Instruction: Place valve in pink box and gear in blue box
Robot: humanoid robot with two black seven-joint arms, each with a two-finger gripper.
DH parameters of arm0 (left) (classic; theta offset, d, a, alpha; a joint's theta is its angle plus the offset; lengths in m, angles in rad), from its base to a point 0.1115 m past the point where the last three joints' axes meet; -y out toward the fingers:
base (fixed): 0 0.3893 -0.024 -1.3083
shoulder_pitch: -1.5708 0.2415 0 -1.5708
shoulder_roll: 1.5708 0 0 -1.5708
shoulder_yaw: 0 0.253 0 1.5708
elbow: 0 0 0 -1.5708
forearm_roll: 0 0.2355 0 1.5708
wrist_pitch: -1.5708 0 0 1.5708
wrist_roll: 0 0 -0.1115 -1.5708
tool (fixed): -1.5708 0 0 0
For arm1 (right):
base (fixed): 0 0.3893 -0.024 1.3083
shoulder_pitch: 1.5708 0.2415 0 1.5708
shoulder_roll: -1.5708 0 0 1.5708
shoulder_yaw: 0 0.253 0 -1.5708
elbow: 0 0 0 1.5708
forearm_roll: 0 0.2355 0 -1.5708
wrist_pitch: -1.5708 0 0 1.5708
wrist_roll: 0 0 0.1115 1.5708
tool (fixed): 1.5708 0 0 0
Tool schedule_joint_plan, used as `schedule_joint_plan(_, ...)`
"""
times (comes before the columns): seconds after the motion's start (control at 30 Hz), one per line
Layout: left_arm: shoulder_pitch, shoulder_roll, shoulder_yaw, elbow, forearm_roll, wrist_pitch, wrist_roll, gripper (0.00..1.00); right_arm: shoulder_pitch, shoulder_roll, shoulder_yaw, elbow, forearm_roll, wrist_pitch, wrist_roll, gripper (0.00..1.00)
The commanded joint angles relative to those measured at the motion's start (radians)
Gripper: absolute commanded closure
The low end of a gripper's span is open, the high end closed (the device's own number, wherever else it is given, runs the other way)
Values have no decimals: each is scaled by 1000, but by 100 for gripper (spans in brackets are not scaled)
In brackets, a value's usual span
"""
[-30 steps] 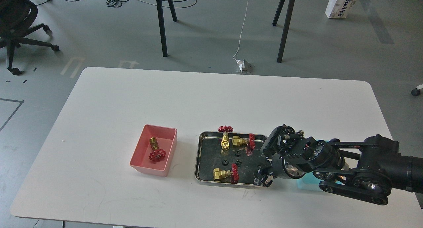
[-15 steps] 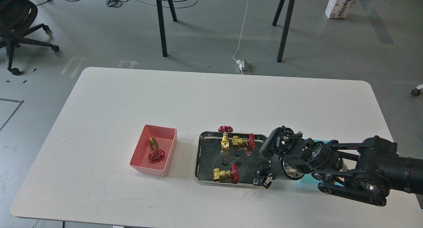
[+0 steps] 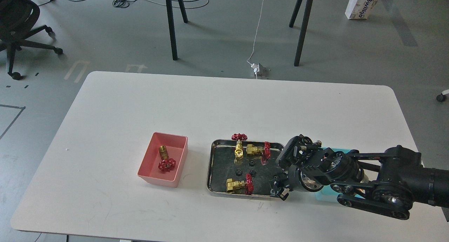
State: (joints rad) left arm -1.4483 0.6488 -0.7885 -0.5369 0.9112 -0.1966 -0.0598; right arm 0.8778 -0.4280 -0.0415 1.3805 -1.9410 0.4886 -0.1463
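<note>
The gear-picking step is judged in hand: the right pincer (image 3: pixel 279 189), its opening indiscernible, is poised over the tray's (image 3: pixel 211 172) corner nearest the bench's (image 3: pixel 224 105) front-right; a gear (image 3: pixel 252 172) must next be reached.

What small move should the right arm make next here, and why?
Probably shift the right gripper left along the steel tray toward the loose gears. It hangs at the tray's near right corner, whether it holds anything is unclear, and the blue box sits mostly hidden under the arm.

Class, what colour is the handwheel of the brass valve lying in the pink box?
Red, seen in the head view.
</note>
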Motion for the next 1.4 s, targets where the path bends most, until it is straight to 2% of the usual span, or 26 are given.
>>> schedule_joint_plan(0.0,0,0,0,0,0,-1,0,3,3,0,2,5,1,0,-6,83)
schedule_joint_plan(0.17,0,2,0,0,0,-1,0,3,4,6,3,6,2,0,-6,88)
schedule_joint_plan(0.5,0,0,0,0,0,-3,0,3,20,-17,58,77,13,0,-16,88)
schedule_joint_plan(0.73,-4,-1,0,0,0,-1,0,3,18,-225,164,225,34,0,-16,88)
schedule_joint_plan(1.0,-7,-1,0,0,0,-1,0,3,-26,-541,181,344,122,0,-15,88)
schedule_joint_plan(1.17,-9,-1,0,0,0,-3,0,3,-66,-566,184,328,131,0,-15,87)
schedule_joint_plan(1.23,-9,-1,0,0,-1,-3,0,3,-69,-549,183,313,131,0,-15,83)
schedule_joint_plan(1.3,-11,0,0,0,0,-3,0,3,-82,-528,184,290,131,0,-16,70)
schedule_joint_plan(1.37,-11,-1,0,-2,0,-3,0,3,-89,-512,187,264,131,0,-18,40)
